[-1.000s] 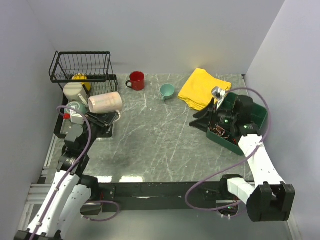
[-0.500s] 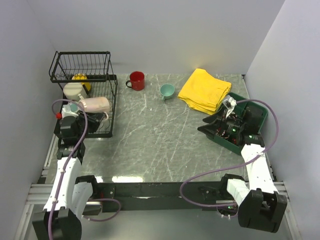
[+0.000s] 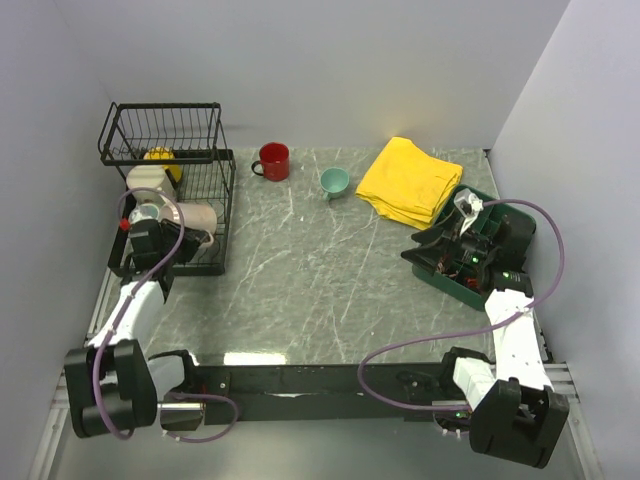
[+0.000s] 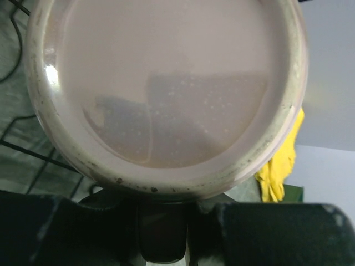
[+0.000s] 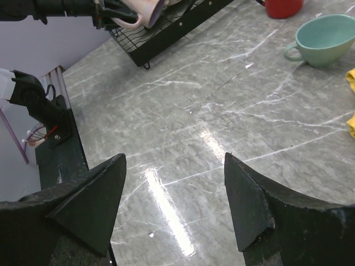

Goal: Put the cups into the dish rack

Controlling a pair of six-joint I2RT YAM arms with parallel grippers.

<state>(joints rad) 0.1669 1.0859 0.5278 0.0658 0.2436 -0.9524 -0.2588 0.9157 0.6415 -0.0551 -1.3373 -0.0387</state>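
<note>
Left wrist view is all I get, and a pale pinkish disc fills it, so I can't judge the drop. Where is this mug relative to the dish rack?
Observer: The pinkish-beige mug lies on its side in the left gripper, over the flat tray of the dish rack. I cannot tell if it touches.
Operator: What is already loaded?
Observer: A cream mug and a yellow mug sit farther back in the rack.
Operator: And what is left outside?
Observer: A red mug and a teal mug stand on the table.
</note>
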